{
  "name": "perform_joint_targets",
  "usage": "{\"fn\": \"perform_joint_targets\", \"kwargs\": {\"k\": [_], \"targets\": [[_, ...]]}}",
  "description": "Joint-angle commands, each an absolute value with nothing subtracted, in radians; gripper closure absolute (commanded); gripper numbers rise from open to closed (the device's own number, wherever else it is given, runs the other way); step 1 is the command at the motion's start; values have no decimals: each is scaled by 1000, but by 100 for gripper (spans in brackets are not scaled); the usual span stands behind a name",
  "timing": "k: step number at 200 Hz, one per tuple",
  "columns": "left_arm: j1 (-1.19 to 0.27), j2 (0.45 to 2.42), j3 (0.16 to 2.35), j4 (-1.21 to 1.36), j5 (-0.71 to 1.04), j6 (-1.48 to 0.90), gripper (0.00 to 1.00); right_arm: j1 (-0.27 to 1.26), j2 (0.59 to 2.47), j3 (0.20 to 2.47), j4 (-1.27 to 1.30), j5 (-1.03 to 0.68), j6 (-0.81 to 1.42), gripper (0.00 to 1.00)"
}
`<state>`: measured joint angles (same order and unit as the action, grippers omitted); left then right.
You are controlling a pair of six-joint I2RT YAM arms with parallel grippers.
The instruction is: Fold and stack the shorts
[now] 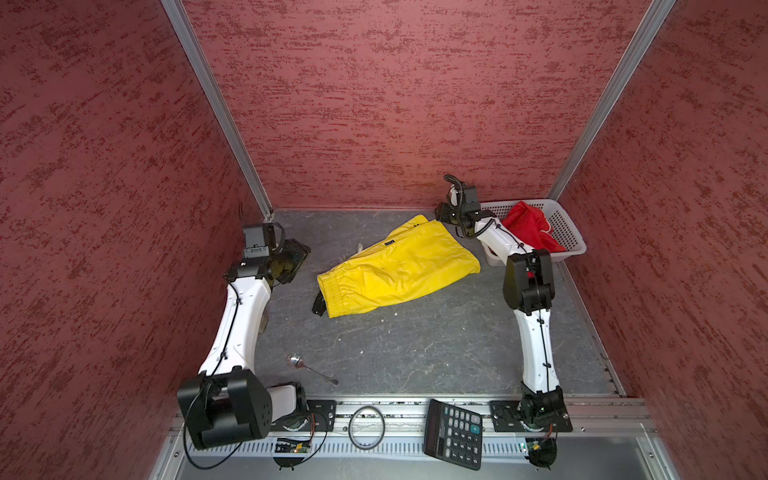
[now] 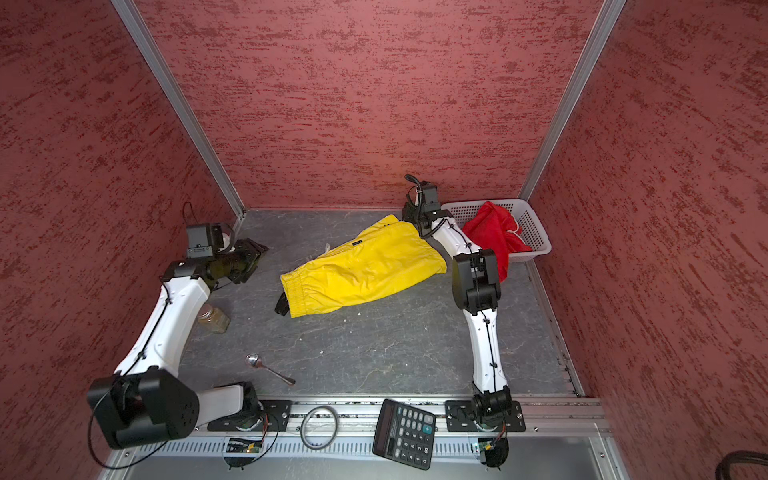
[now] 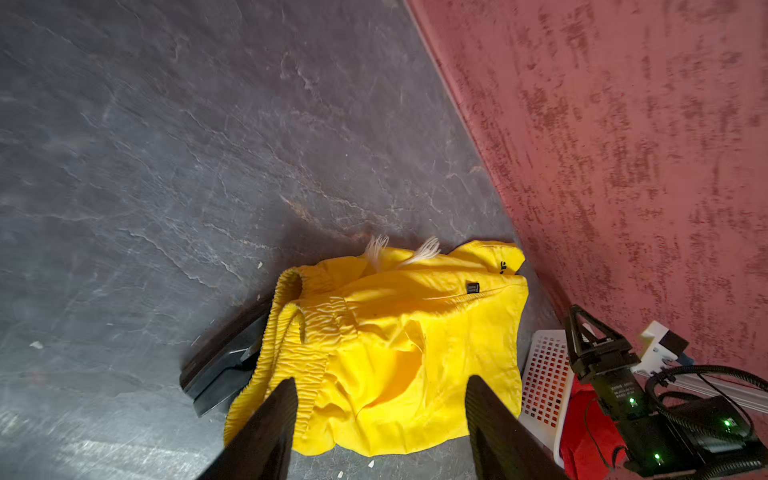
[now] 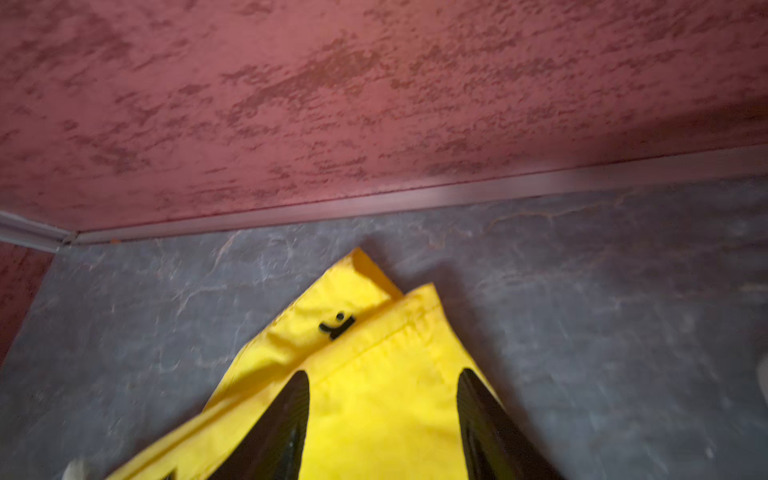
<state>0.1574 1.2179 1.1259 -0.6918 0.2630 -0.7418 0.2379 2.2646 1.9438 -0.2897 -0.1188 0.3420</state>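
The yellow shorts (image 1: 399,270) (image 2: 361,270) lie folded lengthwise in the middle of the grey table, waistband toward the front left and leg hems toward the back. The red shorts (image 1: 530,226) (image 2: 494,235) sit bunched in a white basket (image 1: 569,232) at the back right. My left gripper (image 1: 298,251) (image 3: 381,379) is open, left of the waistband and apart from the cloth. My right gripper (image 1: 439,214) (image 4: 383,371) is open just over the yellow hem corner (image 4: 361,299), with nothing clamped.
A black flat object (image 1: 319,305) pokes out from under the waistband. A small jar (image 2: 214,318) stands under my left arm. A spoon (image 1: 309,368) lies front left. A calculator (image 1: 454,434) and a ring (image 1: 366,428) rest on the front rail. Red walls enclose three sides.
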Motion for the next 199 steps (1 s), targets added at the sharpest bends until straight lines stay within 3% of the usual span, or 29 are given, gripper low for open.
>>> {"fn": "perform_joint_targets", "kwargs": {"k": [1, 34, 65, 96, 155, 199], "targets": [[135, 1210, 1079, -758, 244, -709, 34, 251, 2109, 1771, -188, -70, 350, 41], [-2, 1227, 1067, -759, 216, -682, 23, 258, 1937, 1469, -181, 43, 368, 44], [-137, 1289, 1100, -718, 208, -676, 24, 258, 1852, 1247, -157, 100, 362, 44], [-247, 1385, 1160, -695, 188, -685, 23, 258, 1905, 1201, -154, 129, 358, 43], [-324, 1427, 1161, -644, 185, -730, 21, 259, 1871, 1052, -124, 115, 430, 47], [-356, 1491, 1204, -637, 191, -729, 21, 259, 1690, 818, -190, 89, 518, 47]]}}
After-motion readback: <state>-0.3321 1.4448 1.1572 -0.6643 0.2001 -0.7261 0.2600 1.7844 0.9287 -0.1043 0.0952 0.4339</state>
